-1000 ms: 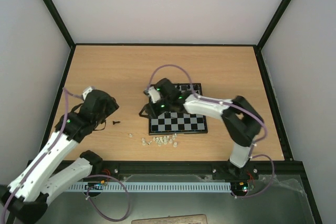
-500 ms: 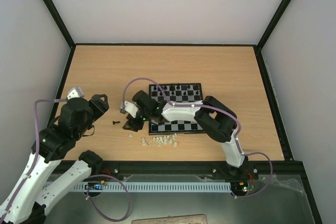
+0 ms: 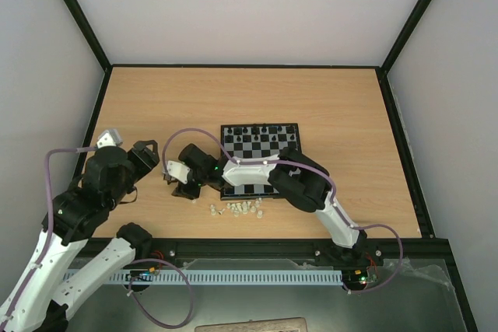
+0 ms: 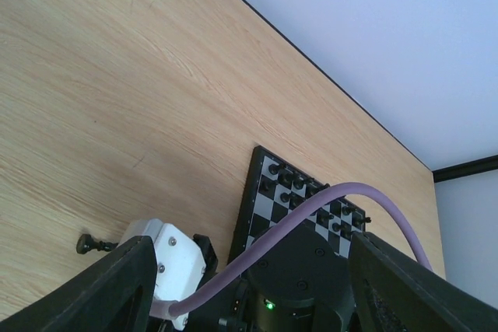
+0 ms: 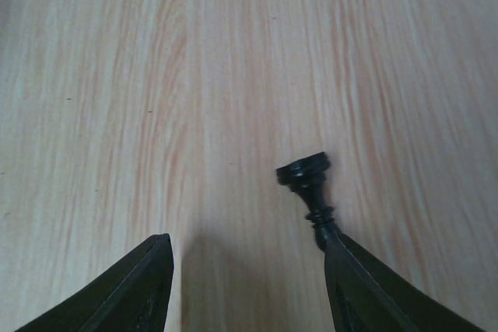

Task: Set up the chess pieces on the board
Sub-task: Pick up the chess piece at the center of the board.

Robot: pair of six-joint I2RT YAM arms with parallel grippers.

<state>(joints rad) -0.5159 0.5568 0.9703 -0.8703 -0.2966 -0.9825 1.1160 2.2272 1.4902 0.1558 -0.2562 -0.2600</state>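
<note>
Right gripper (image 5: 247, 270), jaws spread and empty, hangs low over the table (image 3: 311, 99), centre-left of the top view. A black chess piece (image 5: 311, 188) lies toppled beside one finger, left of the board (image 3: 261, 125). Left gripper (image 3: 146, 155) gapes, holding nothing.

table (image 3: 233, 99) open beyond board (image 3: 261, 145); whitish chessmen (image 3: 237, 208) block near side.
</note>
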